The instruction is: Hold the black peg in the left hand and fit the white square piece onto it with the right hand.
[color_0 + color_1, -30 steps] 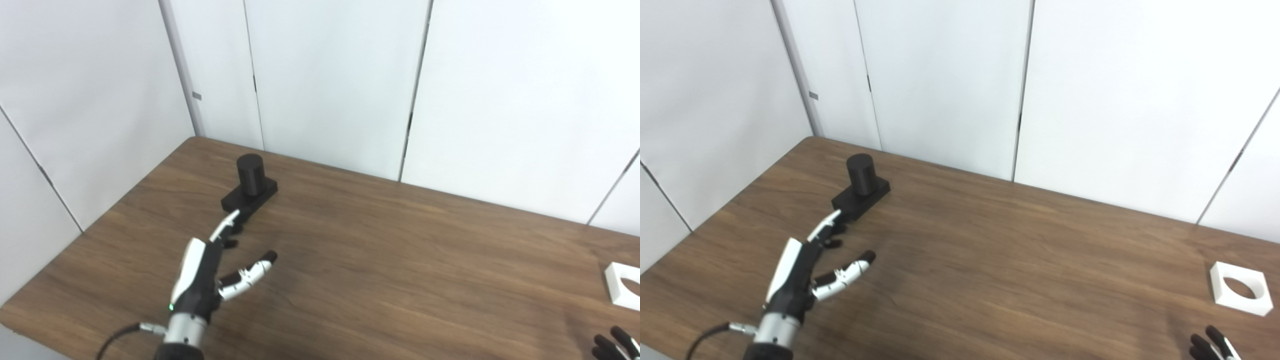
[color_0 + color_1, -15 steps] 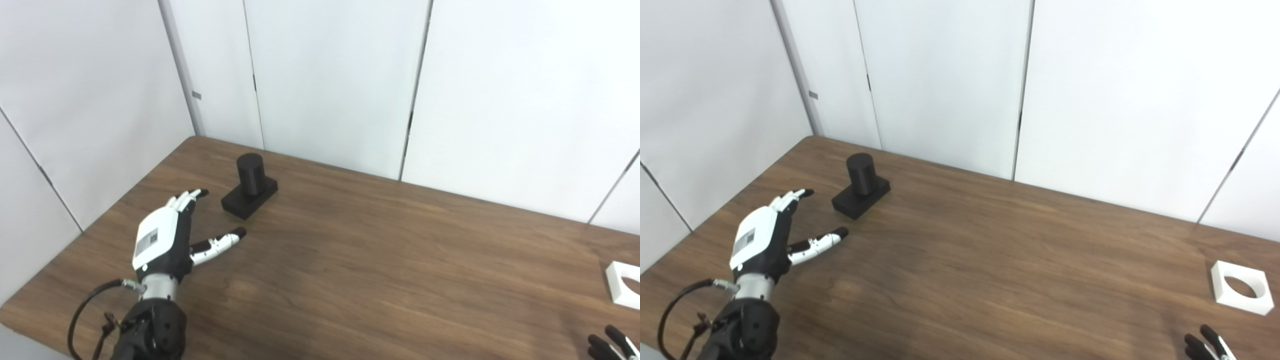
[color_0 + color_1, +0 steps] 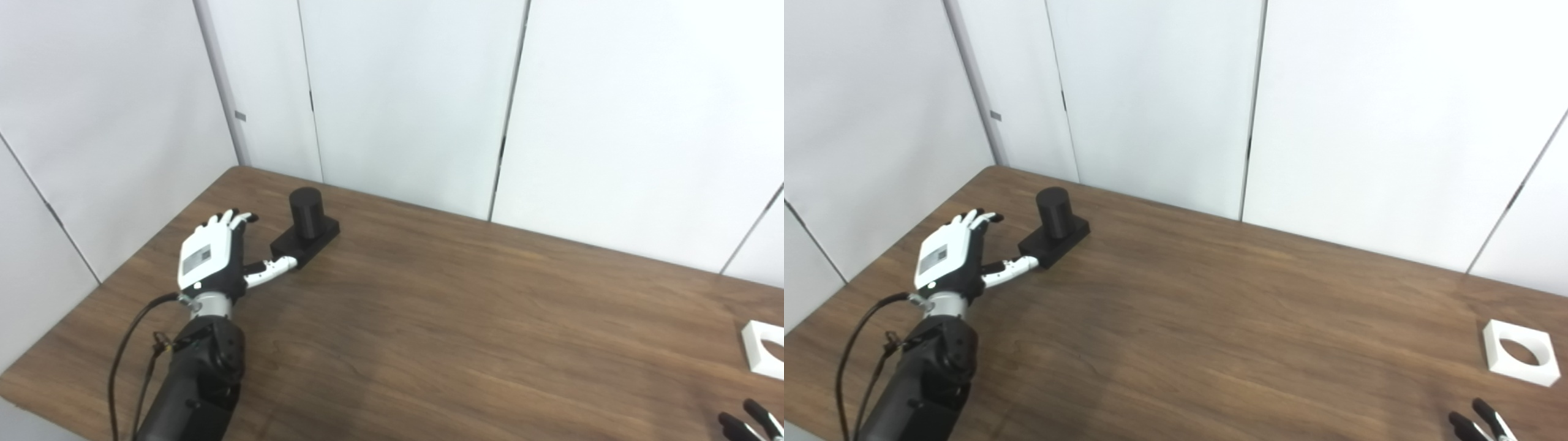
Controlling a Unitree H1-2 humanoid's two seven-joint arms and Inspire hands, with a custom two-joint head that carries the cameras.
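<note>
While the left hand (image 3: pixel 211 260) hovers beside the black peg (image 3: pixel 305 229), fingers spread, empty, right hand's (image 3: pixel 1479 427) fingers barely visible, state unclear.

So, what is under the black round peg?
The black peg stands upright on a flat black base block, which lies on the wooden table. Their joint is not visible.

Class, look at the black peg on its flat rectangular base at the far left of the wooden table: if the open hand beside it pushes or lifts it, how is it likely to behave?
The black peg on its rectangular base looks rigid, probably moulded plastic, so it should not flex. Its broad flat base suggests it would slide on the wooden table rather than tip or roll. The left hand may find the smooth cylinder slippery.
</note>
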